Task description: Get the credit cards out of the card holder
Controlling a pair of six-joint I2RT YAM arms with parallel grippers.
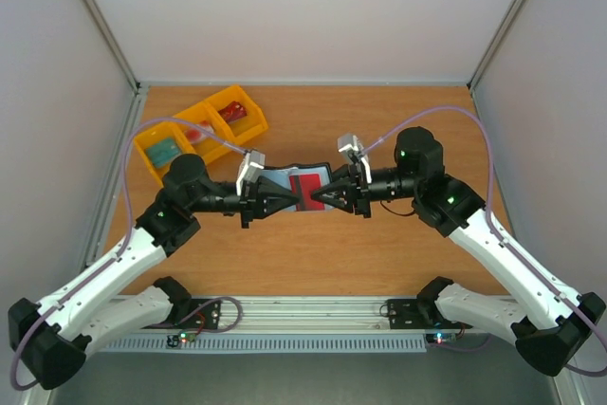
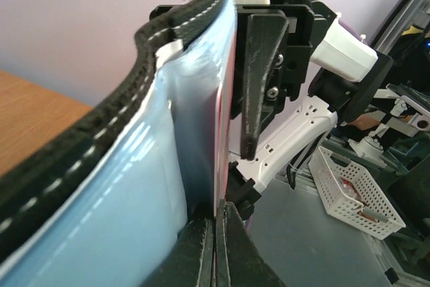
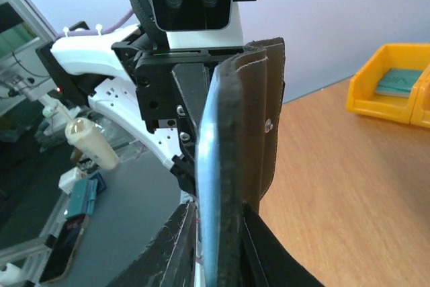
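Observation:
The black card holder (image 1: pixel 285 180) hangs open in the air between my two grippers, over the middle of the table. A red credit card (image 1: pixel 308 187) with a dark band lies against its grey-blue lining. My left gripper (image 1: pixel 287 198) comes from the left. In the left wrist view its jaws (image 2: pixel 216 212) are shut on the thin edge of the red card (image 2: pixel 220 159), beside the pale blue lining (image 2: pixel 127 193). My right gripper (image 1: pixel 321 198) comes from the right. In the right wrist view it (image 3: pixel 218 210) is opening around the holder's black stitched edge (image 3: pixel 252 132).
Yellow plastic bins (image 1: pixel 201 133) stand at the back left of the wooden table (image 1: pixel 379 244), with small items inside; one bin shows in the right wrist view (image 3: pixel 393 85). Grey walls enclose the table on three sides. A white basket (image 2: pixel 353 189) sits off the table.

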